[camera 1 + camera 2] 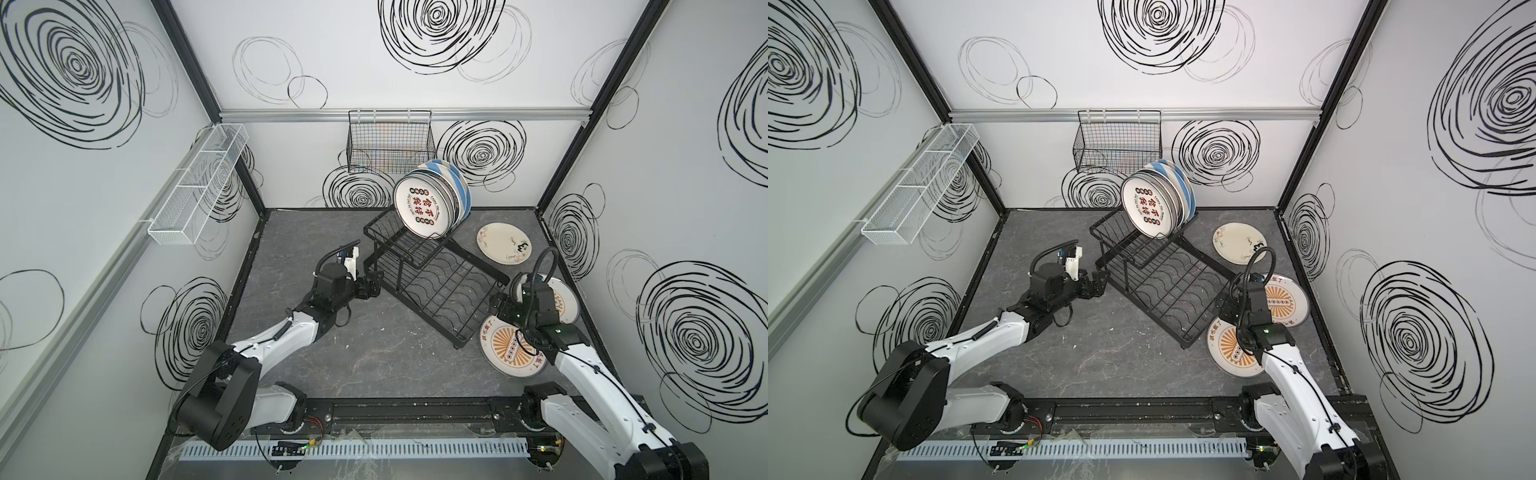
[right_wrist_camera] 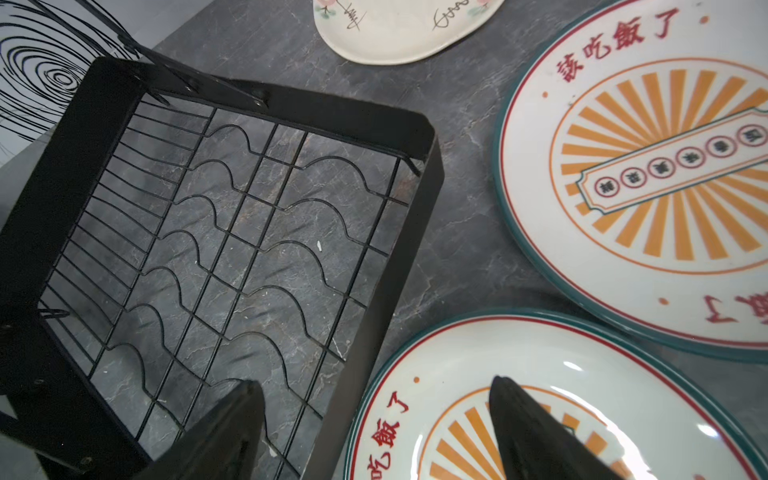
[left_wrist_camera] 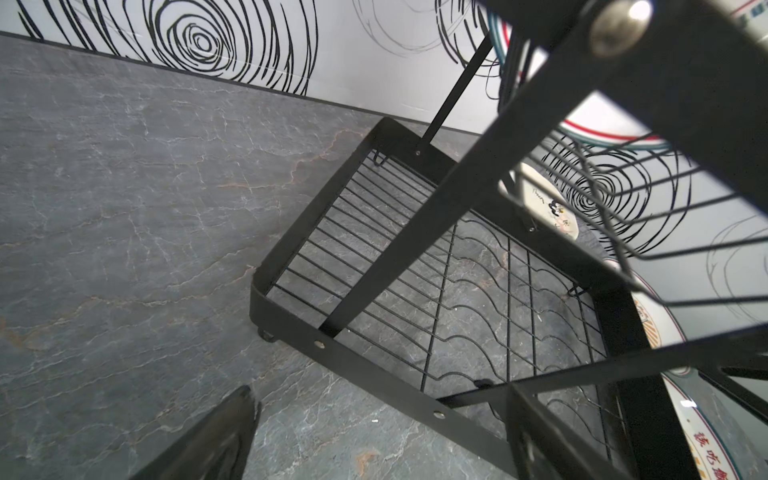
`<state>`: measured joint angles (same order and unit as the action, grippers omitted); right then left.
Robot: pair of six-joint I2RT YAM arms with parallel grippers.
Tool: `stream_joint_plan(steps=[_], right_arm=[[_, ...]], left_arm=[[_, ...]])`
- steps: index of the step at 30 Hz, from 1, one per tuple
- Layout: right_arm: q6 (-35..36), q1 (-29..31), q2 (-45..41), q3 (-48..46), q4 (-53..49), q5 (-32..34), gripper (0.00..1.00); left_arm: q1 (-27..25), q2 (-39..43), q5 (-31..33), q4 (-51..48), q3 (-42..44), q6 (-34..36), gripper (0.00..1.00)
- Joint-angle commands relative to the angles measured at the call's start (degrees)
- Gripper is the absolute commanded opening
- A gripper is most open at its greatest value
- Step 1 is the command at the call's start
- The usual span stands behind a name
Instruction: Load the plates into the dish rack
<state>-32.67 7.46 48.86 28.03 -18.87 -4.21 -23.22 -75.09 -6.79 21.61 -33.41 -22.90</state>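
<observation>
The black dish rack (image 1: 440, 291) (image 1: 1167, 286) stands askew mid-table. Several plates stand upright in its upper shelf, a character plate (image 1: 422, 210) in front and blue striped ones (image 1: 457, 183) behind. Flat on the table lie a floral plate (image 1: 503, 243) (image 2: 399, 33) and two orange sunburst plates, near (image 1: 505, 353) (image 2: 561, 361) and far (image 1: 561, 299) (image 2: 665, 174). My right gripper (image 1: 500, 305) (image 2: 374, 386) is open, one finger over the rack's lower tray, the other over the near sunburst plate. My left gripper (image 1: 376, 286) (image 3: 380, 390) is open at the rack's left corner, nothing between the fingers.
A black grid basket (image 1: 388, 141) hangs on the back wall above the rack. A long white mesh basket (image 1: 199, 187) hangs on the left wall. Walls close in on three sides; the arms' base rail (image 1: 395, 411) runs along the front edge.
</observation>
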Motion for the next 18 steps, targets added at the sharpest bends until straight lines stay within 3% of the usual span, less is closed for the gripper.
stream_joint_plan(steps=[1, 9, 18], right_arm=[[-0.9, -1.2, 2.6, -0.6, 5.8, -0.1, 0.88], [4.9, -7.0, 10.2, 3.5, 9.5, 1.3, 0.82], [13.1, -8.6, 29.1, 20.8, -1.4, 2.6, 0.83]], left_arm=[[-0.2, -1.4, 1.3, 3.8, 0.2, 0.9, 0.96], [-0.1, -2.3, 0.7, 3.1, -0.6, 0.8, 0.96], [1.8, 1.7, -1.6, 1.2, 3.4, -3.8, 0.96]])
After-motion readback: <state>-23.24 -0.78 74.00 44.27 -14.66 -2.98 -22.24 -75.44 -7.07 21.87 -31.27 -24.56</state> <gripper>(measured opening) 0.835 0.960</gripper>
